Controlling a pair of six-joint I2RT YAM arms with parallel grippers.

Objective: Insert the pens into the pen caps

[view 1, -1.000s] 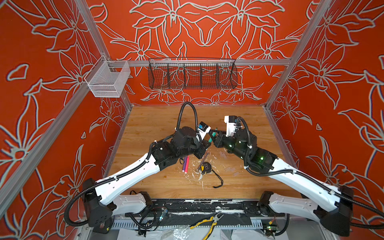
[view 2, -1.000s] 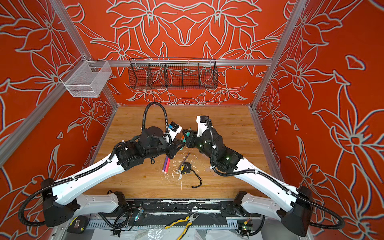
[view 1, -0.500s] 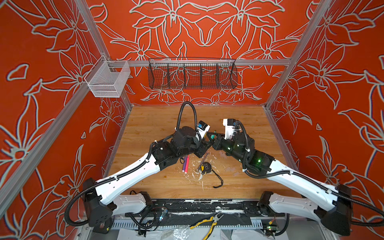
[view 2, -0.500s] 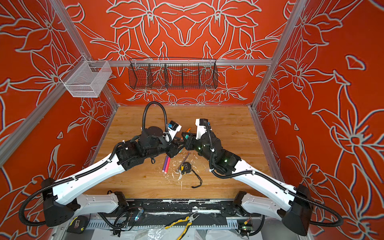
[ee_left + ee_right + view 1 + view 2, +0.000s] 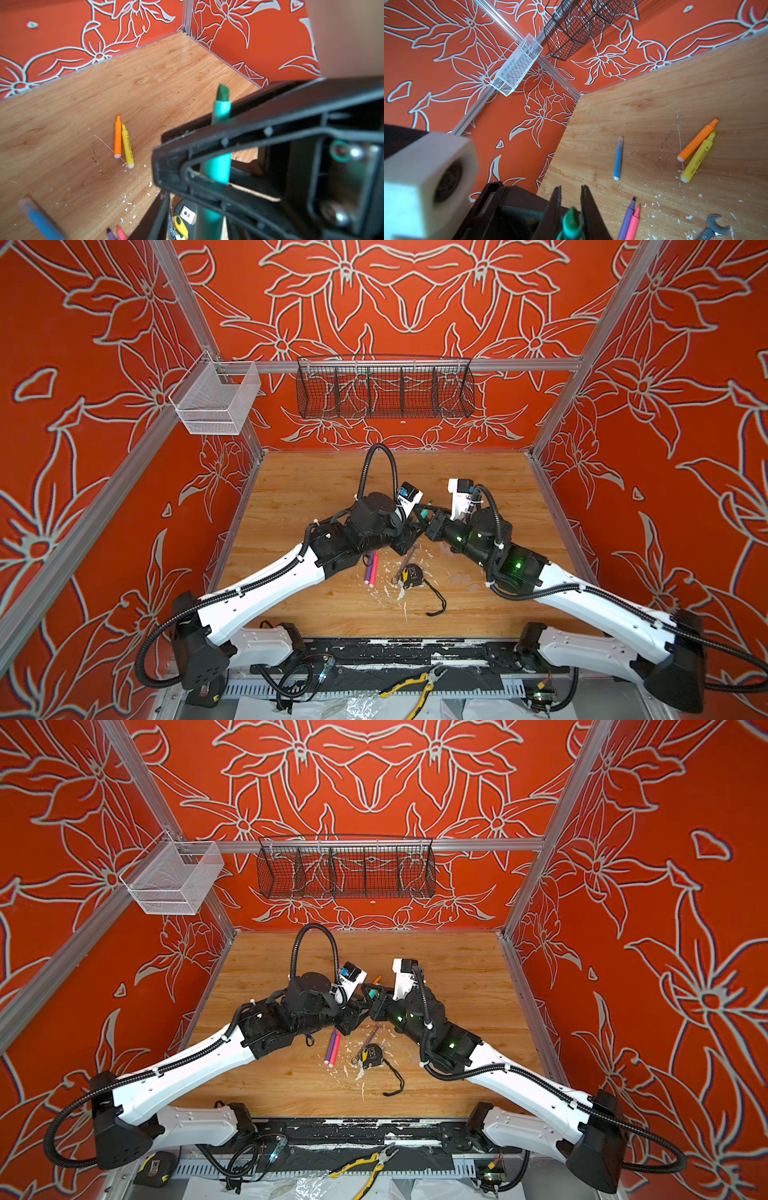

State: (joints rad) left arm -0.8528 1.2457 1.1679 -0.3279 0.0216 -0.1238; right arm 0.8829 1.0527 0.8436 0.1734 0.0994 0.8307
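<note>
Right wrist view: wood-grain counter [image 5: 654, 93], scuffed and strewn with white flecks [image 5: 654, 204]. It is enclosed by red walls [image 5: 446, 104] printed with pale flower outlines and framed in metal rails. A white mesh basket [image 5: 515, 66] and a black wire basket [image 5: 581, 25] hang on the rails.

Right gripper [image 5: 571, 193]: fingers [image 5: 586, 207] pressed in on the green pen [image 5: 571, 225], pinching its barrel. Both top views place this gripper raised over mid-counter.

Left gripper [image 5: 409, 533]: nose to nose with the right gripper, just beside the green pen. It is partly open; any contents cannot be made out.

Green pen: teal barrel with a darker chisel tip, uncapped. Left wrist view shows it standing up through the right gripper's fingers.

Other pens, all lying on the counter:
- Orange pen [image 5: 697, 139] and yellow pen [image 5: 697, 160]: side by side, touching, tips bare, white butt ends.
- Blue pen [image 5: 618, 158]: alone, apart from the rest, with a clear cap [image 5: 620, 140] on its tip end.
- Purple pen [image 5: 627, 218] and pink pen [image 5: 634, 222]: side by side, tips bare.

Also present: a grey wrench [image 5: 714, 226] near the purple and pink pair. A top view shows a yellow-and-black tape measure [image 5: 411, 574] near it.
</note>
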